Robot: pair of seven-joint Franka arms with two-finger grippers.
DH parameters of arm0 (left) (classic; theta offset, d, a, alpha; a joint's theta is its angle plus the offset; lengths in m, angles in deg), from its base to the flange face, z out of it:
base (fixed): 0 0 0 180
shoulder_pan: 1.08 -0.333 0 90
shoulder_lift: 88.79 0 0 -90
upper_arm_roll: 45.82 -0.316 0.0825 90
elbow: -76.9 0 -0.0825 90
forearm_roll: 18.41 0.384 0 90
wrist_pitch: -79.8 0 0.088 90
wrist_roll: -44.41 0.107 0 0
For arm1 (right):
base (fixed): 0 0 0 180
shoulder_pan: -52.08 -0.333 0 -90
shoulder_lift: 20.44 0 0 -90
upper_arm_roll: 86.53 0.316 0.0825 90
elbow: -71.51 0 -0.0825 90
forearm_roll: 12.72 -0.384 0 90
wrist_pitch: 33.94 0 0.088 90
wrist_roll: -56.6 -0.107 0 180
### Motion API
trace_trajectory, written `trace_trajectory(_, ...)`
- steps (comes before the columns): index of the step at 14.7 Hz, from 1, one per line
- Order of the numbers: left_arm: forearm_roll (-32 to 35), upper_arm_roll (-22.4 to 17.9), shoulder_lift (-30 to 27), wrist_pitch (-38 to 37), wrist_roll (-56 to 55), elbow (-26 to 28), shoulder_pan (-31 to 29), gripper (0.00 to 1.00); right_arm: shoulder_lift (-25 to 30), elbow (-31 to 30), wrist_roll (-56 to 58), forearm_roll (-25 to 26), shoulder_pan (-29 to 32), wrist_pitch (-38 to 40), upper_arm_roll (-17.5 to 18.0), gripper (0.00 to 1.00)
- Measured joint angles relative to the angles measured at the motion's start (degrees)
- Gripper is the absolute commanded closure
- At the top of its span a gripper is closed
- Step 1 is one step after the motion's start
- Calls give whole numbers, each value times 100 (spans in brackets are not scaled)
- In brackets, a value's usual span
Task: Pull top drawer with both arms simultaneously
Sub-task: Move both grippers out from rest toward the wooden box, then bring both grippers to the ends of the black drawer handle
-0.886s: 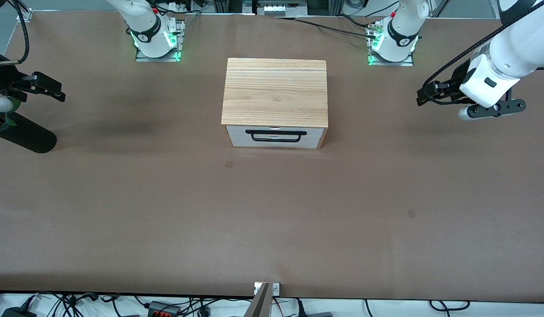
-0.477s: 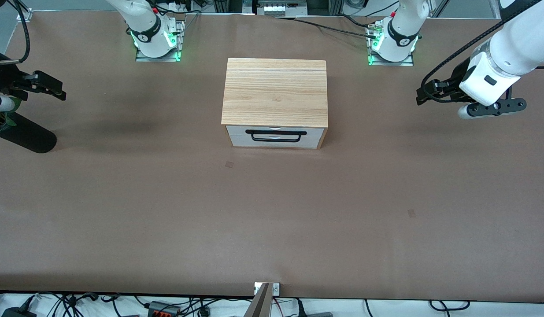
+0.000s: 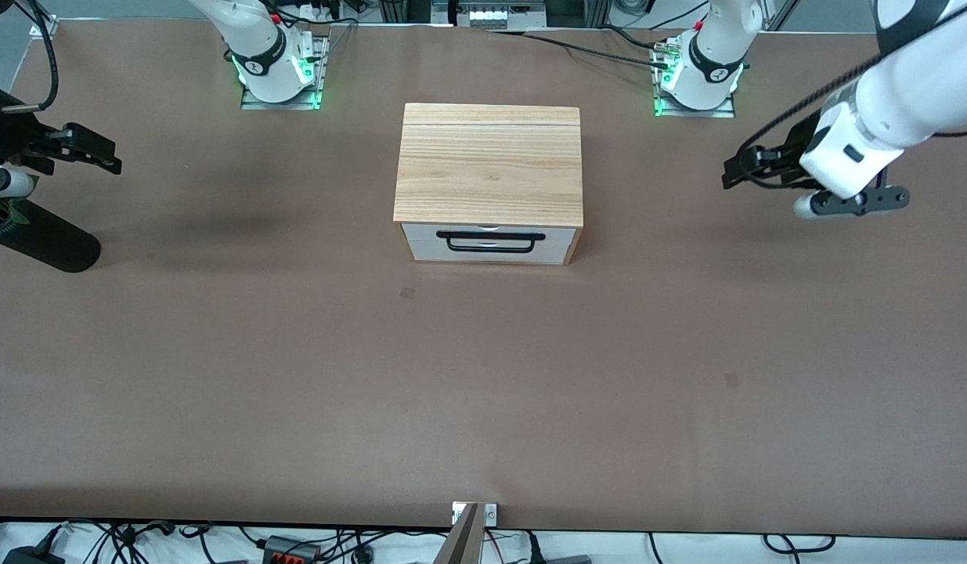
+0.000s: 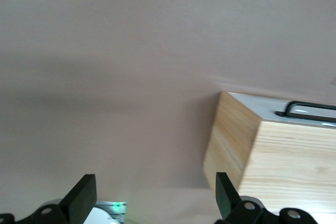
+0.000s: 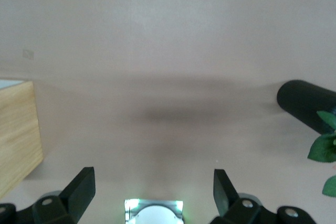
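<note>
A brown table (image 3: 483,376) fills most of the scene. Two small dark squares mark it: one spot (image 3: 407,292) just nearer the front camera than the wooden cabinet (image 3: 489,164), another spot (image 3: 731,380) toward the left arm's end. A black cylinder (image 3: 41,239) lies at the right arm's end, with green leaves (image 5: 323,150) beside it, perhaps a plant. Cables (image 3: 295,544) run along the near edge.

One cabinet (image 3: 488,168), one drawer (image 3: 488,242) with one handle (image 3: 489,241), two arms, two grippers, one black cylinder (image 3: 41,243).
</note>
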Motion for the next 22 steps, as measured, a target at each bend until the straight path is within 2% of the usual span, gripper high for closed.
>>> trace_trajectory(6,-905,2,907,27,96,-410,47,0,-184,-16,6,-75,-61,195,8,0)
trace_trajectory(8,-1172,-1,1065,27,329,-484,43,0,-455,-44,5,-477,-186,331,22,0)
trace_trajectory(11,-1944,-43,1497,65,981,-484,-28,0,-1111,-82,2,-1687,-272,277,25,0)
trace_trajectory(15,-3084,-74,2596,547,2679,-490,-108,0,-2025,-107,76,-3430,-327,-329,27,0)
trace_trajectory(19,-4635,-58,3521,601,4087,-485,-45,0,-2382,-439,695,-4986,-704,-876,42,0)
trace_trajectory(22,-5515,-27,4169,767,4999,-489,268,0,-2691,-910,1660,-6271,-856,-1201,43,0)
